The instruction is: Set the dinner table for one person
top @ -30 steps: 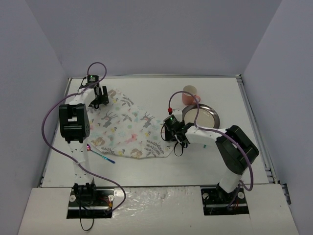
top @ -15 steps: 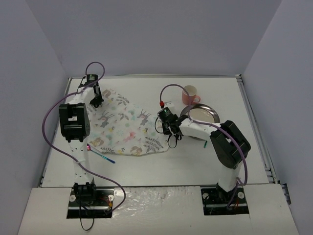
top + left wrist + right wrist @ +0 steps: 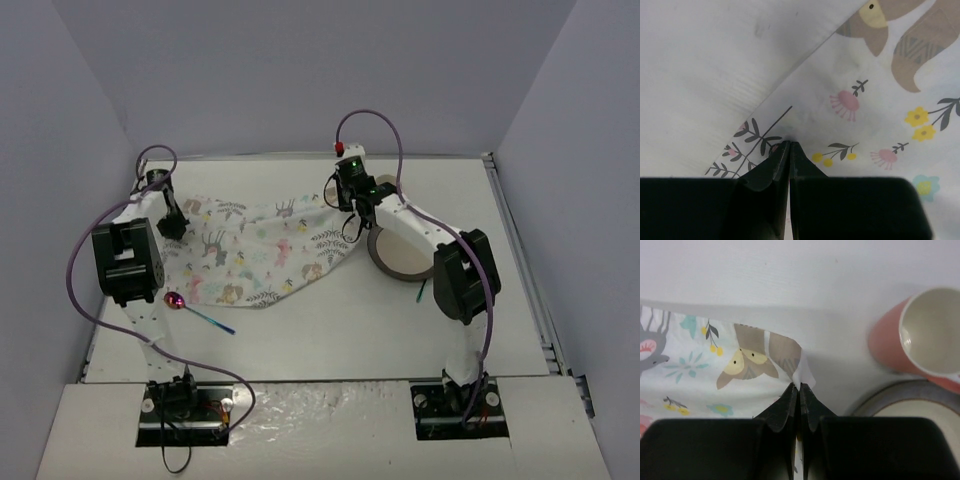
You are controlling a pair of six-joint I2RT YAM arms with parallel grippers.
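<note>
The matte white counter [image 3: 350, 330] spans the scene beneath everything. The left jaws are clamped on the left edge of the soft printed cloth placemat [image 3: 262, 250], the right jaws on its far right corner. The right wrist view shows the glossy pink mug [image 3: 892, 337] beside the round, dark-rimmed plate [image 3: 875, 392]. Only the overhead view shows the spoon [image 3: 200, 313], near left.

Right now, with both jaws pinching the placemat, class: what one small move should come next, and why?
Probably spread the arms a little apart to pull the placemat taut. The left jaws and the right jaws are each shut on a corner, yet the cloth between them lies creased on the table, its right end close beside the plate and cup.
</note>
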